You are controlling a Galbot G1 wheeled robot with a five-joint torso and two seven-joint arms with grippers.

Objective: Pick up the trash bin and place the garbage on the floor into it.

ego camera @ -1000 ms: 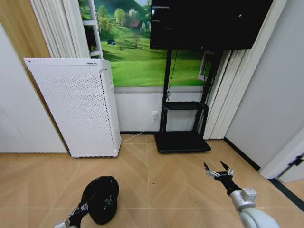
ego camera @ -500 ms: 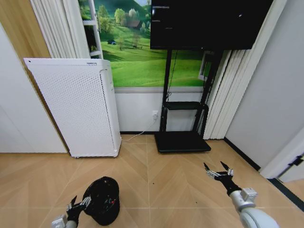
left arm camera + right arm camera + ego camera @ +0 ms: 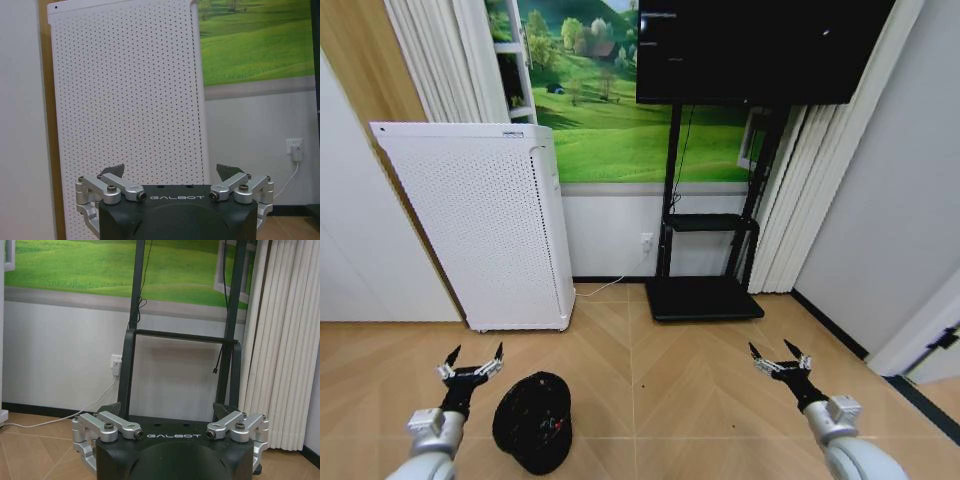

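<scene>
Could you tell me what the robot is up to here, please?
Nothing is being held right now. The trash bin stands on the wooden floor in front of the robot, with some small items inside it. The left gripper hangs open just beside the bin, apart from it, facing the white perforated appliance. The right gripper is also open and empty, held out over the floor toward the TV stand.
</scene>
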